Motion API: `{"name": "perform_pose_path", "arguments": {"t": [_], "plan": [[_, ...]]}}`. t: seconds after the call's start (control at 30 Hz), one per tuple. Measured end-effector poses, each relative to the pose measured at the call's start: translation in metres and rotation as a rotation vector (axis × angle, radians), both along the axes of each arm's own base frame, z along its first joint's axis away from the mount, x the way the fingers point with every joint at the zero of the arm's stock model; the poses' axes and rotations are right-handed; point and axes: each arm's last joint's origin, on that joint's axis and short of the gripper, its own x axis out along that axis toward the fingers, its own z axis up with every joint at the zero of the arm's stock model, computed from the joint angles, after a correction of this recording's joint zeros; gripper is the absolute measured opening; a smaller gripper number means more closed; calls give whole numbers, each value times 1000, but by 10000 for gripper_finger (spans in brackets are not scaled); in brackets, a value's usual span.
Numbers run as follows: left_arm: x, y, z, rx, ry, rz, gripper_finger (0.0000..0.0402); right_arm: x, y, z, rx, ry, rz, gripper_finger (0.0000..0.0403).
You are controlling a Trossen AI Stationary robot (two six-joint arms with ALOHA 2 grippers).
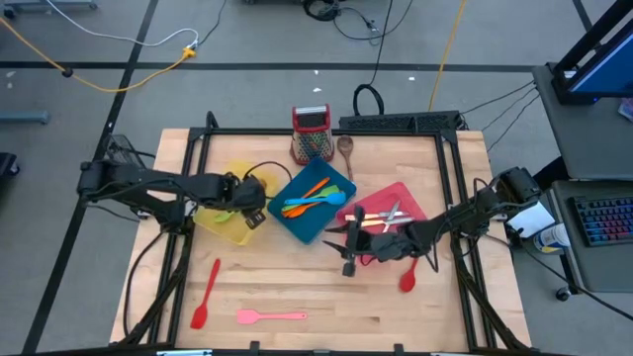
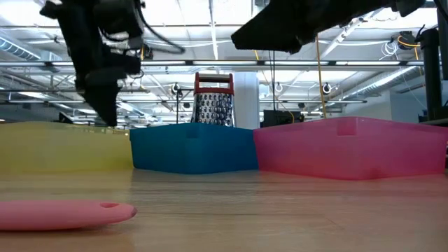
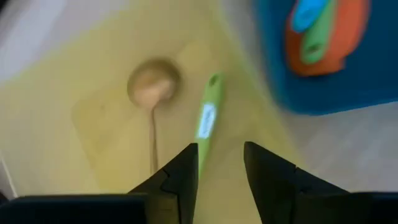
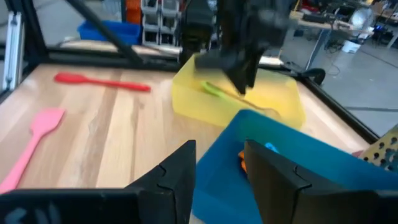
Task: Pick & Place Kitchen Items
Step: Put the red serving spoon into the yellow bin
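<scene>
My left gripper (image 1: 253, 212) hangs open over the yellow tray (image 1: 226, 225). In the left wrist view (image 3: 221, 163) its fingers stand above a green utensil (image 3: 208, 118) and a wooden spoon (image 3: 153, 87), both lying flat on the tray's floor. No finger touches the green utensil. My right gripper (image 1: 338, 237) is open and empty between the blue tray (image 1: 297, 220) and the red tray (image 1: 410, 203); it also shows in the right wrist view (image 4: 217, 168). The blue tray holds orange, blue and green utensils (image 1: 315, 198). The red tray holds pale-handled cutlery (image 1: 381, 218).
On the bare wood lie a red spatula (image 1: 206, 292), a pink spatula (image 1: 272, 316) and a red spoon (image 1: 406, 280). A box grater (image 1: 312, 133) and a wooden spoon (image 1: 346, 153) are at the far edge. There is free room along the near edge.
</scene>
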Motion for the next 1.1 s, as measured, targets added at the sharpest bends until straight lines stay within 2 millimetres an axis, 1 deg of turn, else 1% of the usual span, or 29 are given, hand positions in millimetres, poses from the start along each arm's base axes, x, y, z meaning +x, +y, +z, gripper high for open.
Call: {"name": "perform_pose_path", "arguments": {"t": [0.13, 0.27, 0.33, 0.43, 0.5, 0.6, 0.67, 0.83, 0.93, 1.03, 1.1], "plan": [[0, -13, 16, 42, -89, -42, 132, -3, 7, -1, -58, 25, 35, 151], [-3, -24, 22, 49, -142, -66, 132, -7, 16, -2, -109, 40, 79, 182], [-3, -28, 23, 52, -153, -70, 131, -10, 22, -5, -128, 76, 104, 195], [-3, -33, 23, 51, -156, -93, 131, -23, 33, -10, -184, 172, 162, 207], [-3, -35, 23, 50, -159, -102, 132, -31, 40, -16, -222, 244, 197, 209], [-3, -37, 23, 43, -164, -93, 132, -49, 48, -23, -289, 383, 264, 209], [-3, -37, 23, 41, -168, -87, 131, -57, 51, -22, -254, 446, 290, 208], [-3, -37, 23, 36, -182, -74, 131, -78, 54, -21, -16, 602, 341, 207], [-1, -37, 24, 34, -201, -71, 131, -92, 58, -24, 71, 732, 399, 202], [0, -37, 24, 33, -208, -71, 131, -107, 62, -30, 97, 889, 474, 197], [0, -37, 24, 33, -209, -70, 131, -118, 62, -33, 76, 983, 483, 194]]}}
